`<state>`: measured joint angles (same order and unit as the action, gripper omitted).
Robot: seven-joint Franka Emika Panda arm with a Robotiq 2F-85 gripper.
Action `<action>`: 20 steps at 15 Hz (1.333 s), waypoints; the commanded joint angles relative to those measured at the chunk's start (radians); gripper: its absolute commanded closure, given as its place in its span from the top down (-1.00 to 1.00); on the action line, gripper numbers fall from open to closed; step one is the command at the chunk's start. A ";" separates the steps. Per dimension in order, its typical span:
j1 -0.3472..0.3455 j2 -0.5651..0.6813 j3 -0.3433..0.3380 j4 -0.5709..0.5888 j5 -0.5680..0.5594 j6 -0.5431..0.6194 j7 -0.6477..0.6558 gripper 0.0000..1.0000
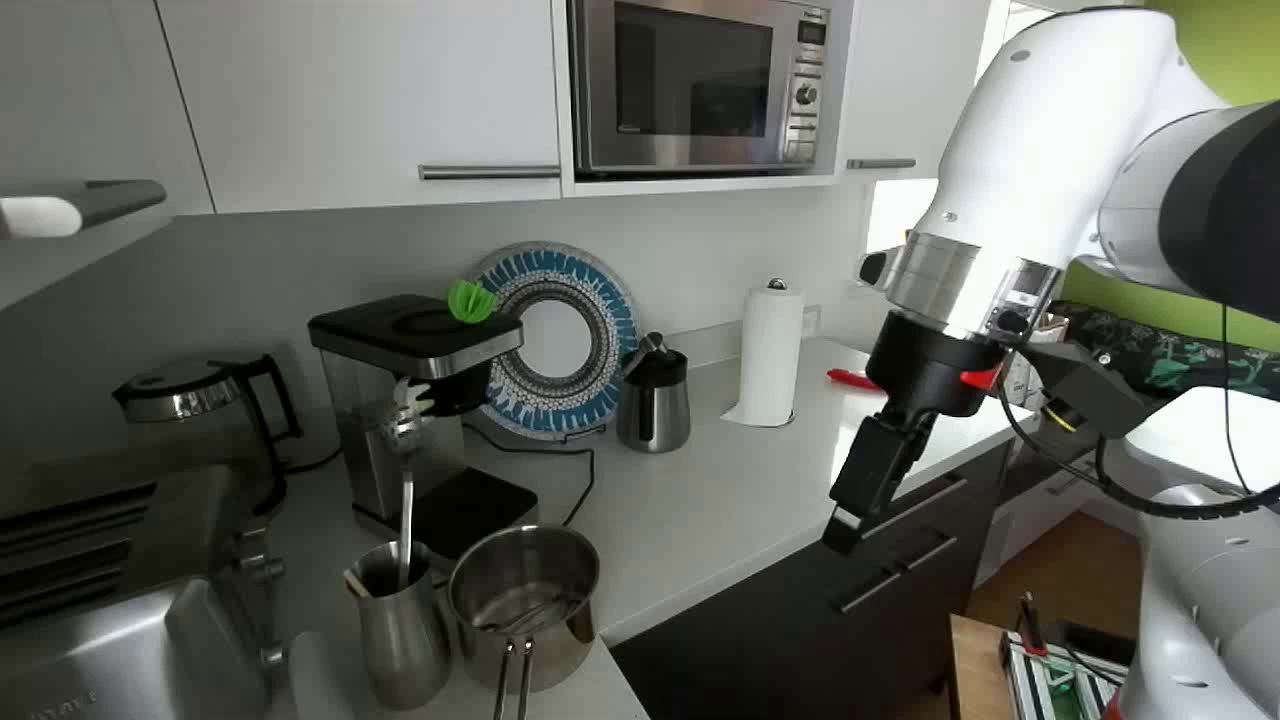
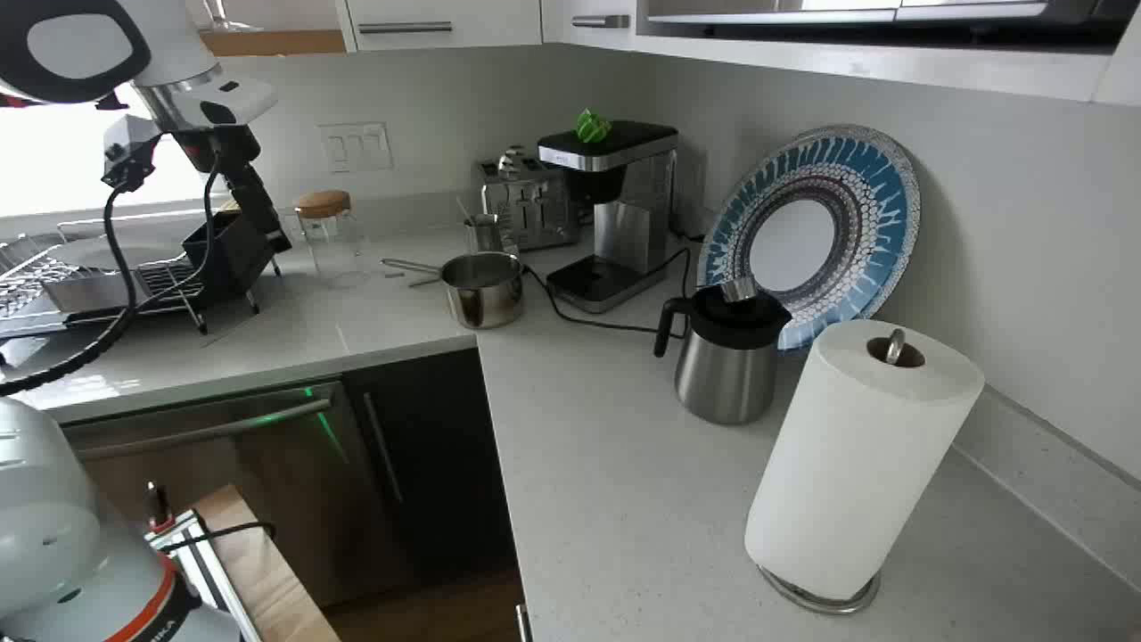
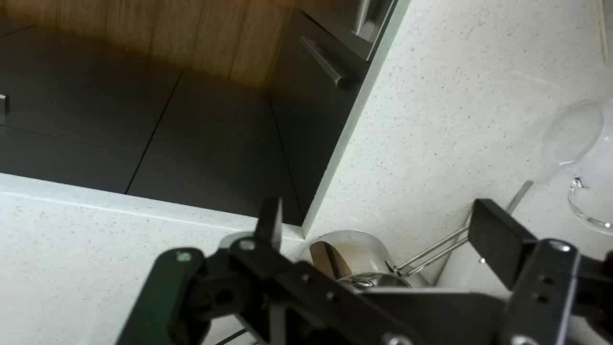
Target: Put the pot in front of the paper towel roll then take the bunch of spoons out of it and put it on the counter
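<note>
The steel pot point(image 1: 560, 650) stands on the white-grey counter point(image 1: 690, 490) beside the narrow steel jug, its two-rod handle pointing away from the coffee maker. It also shows in an exterior view point(image 2: 486, 301) and, partly hidden by the fingers, in the wrist view point(image 3: 357, 247). Thin shiny metal in the pot looks like the bunch of spoons point(image 1: 545, 610). The white paper towel roll point(image 1: 770, 355) stands upright farther along the counter; it is large in an exterior view point(image 2: 860, 464). My gripper point(image 3: 383, 225) is open and empty, raised above and apart from the pot; it also appears in an exterior view point(image 1: 840, 530).
The steel jug point(image 1: 405, 640) with utensils touches or nearly touches the pot. A toaster point(image 1: 130, 620), coffee maker point(image 1: 420, 340), decorative plate point(image 1: 610, 345) and steel canister point(image 1: 655, 410) stand nearby. A dish rack point(image 2: 192, 308) and cork-topped glass jar point(image 2: 325, 209) stand by the arm.
</note>
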<state>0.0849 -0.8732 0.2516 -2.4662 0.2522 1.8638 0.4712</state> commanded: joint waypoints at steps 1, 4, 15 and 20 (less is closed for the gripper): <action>-0.011 -0.001 0.006 0.002 0.007 -0.004 -0.007 1.00; -0.064 0.005 0.034 -0.013 -0.032 0.054 0.046 1.00; -0.224 0.201 0.020 -0.065 -0.154 0.544 0.139 1.00; -0.231 0.255 0.022 -0.037 -0.165 0.553 0.154 1.00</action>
<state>-0.1732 -0.6231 0.2976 -2.5043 0.1120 2.4166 0.6074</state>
